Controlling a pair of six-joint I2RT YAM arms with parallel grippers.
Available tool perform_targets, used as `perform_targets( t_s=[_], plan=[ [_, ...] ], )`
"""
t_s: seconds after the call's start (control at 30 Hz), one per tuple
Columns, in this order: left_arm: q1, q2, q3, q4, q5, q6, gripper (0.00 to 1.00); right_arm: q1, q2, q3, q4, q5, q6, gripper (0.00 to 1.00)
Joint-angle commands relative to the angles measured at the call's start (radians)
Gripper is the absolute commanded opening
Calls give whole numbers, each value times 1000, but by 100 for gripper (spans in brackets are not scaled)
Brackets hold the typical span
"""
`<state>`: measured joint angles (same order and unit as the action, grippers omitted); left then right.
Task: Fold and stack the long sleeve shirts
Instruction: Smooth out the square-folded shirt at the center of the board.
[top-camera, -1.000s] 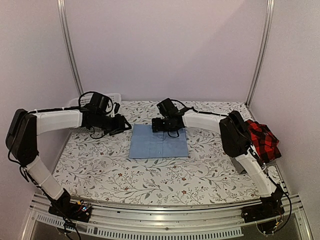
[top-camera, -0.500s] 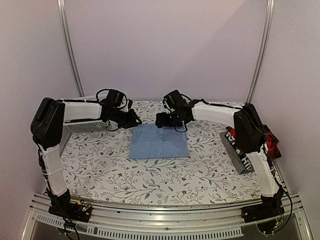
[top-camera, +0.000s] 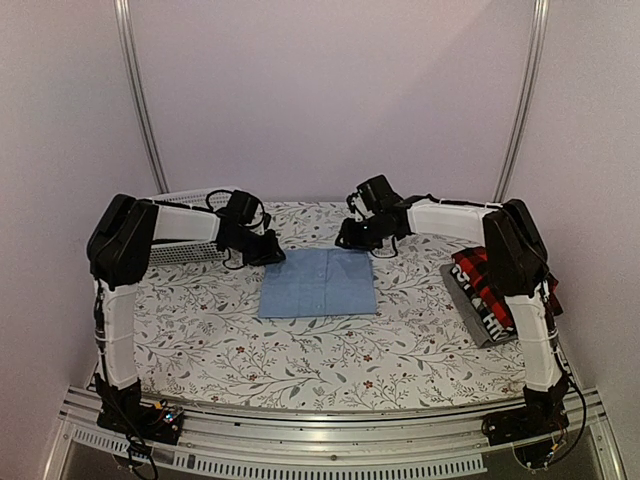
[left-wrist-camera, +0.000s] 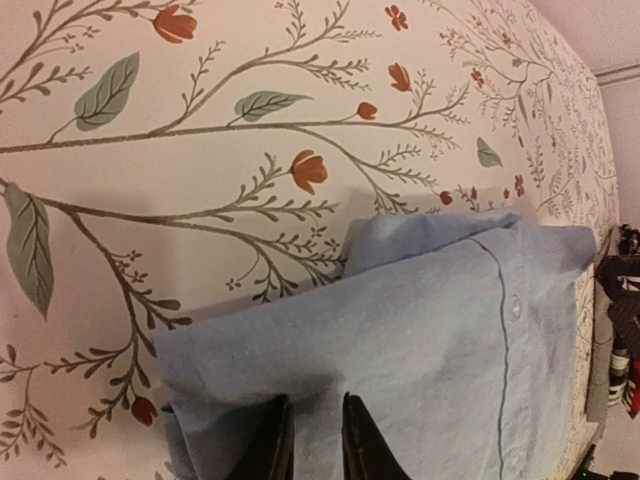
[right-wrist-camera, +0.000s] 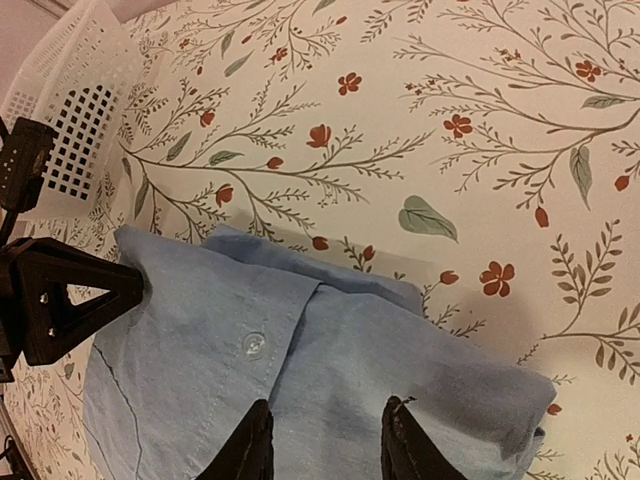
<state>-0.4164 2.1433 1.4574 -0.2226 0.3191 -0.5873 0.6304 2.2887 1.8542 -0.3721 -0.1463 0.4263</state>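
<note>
Overhead view of a flower-patterned table (top-camera: 330, 355) with two robot arms reaching in from the near edge. A light blue shirt (top-camera: 318, 283), already folded into a neat rectangle, lies flat at the table's centre. At three o'clock from it, well apart, a red-and-black plaid shirt (top-camera: 492, 280) rests folded on top of a grey shirt (top-camera: 479, 320). A white lattice basket (top-camera: 180, 250) sits at ten o'clock, near the back wall.

Both grippers are at the blue shirt's far edge. The left gripper (top-camera: 268, 252) is on the eleven o'clock corner. Its wrist camera shows the two fingers a little apart over the blue cloth, with no fold pinched between them. The right gripper (top-camera: 358, 240) is at the one o'clock corner, by the collar and a white button (right-wrist-camera: 253, 344). Its fingers stand apart, straddling flat cloth, not yet clamped.

The step in hand looks like taking hold of the two far corners, either for a last fold toward six o'clock or to carry the shirt to the pile at three o'clock. Next, both grippers need to close on every layer. Then both arms should rise together at an even height, keeping the edge taut, or the folds may slip open.
</note>
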Motion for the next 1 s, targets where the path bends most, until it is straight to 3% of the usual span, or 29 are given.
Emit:
perform_targets(
  t_s=[0.0,0.2,0.43,0.63,0.97],
  plan=[
    [3,53,35,-10,-80,31,17,-54,89,21,40,-78,11,36],
    [14,98,46,-14,-111,30,17,-88,179,30,40,-99,36,34],
    [19,87,43,-30,-127,47,19,-121,156,11,39,-79,37,39],
    [16,31,68,-50,-130,84,25,-121,56,6,2,-24,7,49],
    [-16,-130,31,-116,-106,93,38,-111,-173,-183,13,18,-18,67]
  ],
)
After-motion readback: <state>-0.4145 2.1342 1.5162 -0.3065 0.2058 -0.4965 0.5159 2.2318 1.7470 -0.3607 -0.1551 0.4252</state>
